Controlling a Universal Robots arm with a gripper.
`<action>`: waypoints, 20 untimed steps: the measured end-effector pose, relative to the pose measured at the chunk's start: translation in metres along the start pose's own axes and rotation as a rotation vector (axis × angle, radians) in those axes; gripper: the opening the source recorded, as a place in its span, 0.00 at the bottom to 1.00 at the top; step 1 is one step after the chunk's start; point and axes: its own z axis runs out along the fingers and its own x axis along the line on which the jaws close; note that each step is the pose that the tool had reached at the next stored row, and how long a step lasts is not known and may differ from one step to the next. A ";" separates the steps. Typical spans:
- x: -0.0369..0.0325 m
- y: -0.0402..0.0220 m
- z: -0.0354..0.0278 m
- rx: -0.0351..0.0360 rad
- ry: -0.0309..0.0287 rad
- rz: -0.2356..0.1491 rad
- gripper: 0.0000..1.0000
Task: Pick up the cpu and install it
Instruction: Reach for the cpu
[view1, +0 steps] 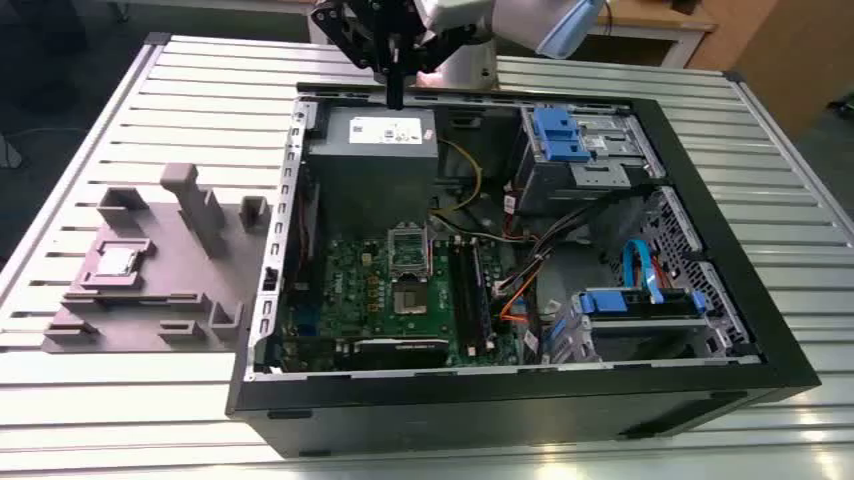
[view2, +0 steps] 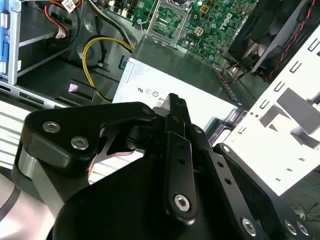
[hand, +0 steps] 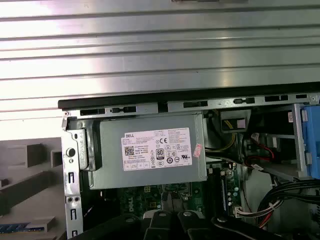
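The cpu (view1: 118, 262) is a small silver square lying flat in a recess of a grey holder block (view1: 147, 290), on the table at the exterior view's left, outside the computer case (view1: 534, 395). My gripper (view1: 396, 98) hangs well away from it, above the grey power supply (view1: 374, 130) at the far end of the open case. Its black fingers (view2: 175, 102) are pressed together with nothing between them. On the green motherboard (view1: 360, 285) the socket (view1: 407, 298) lies exposed, with its metal frame (view1: 407, 245) swung up.
The case has black walls on its near and right sides. Inside are blue drive brackets (view1: 561, 135), long black memory slots (view1: 467, 290) and loose yellow, orange and black cables (view1: 514, 290). Upright grey posts (view1: 200, 205) rise from the holder block. The table (view1: 200, 90) is ribbed metal.
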 end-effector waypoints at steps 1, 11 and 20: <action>0.0000 0.0000 0.0000 0.0000 0.0000 0.000 0.10; 0.0003 0.0000 0.0000 0.0001 0.0000 0.000 0.10; 0.0119 -0.0009 0.0003 -0.0001 -0.0001 0.000 0.10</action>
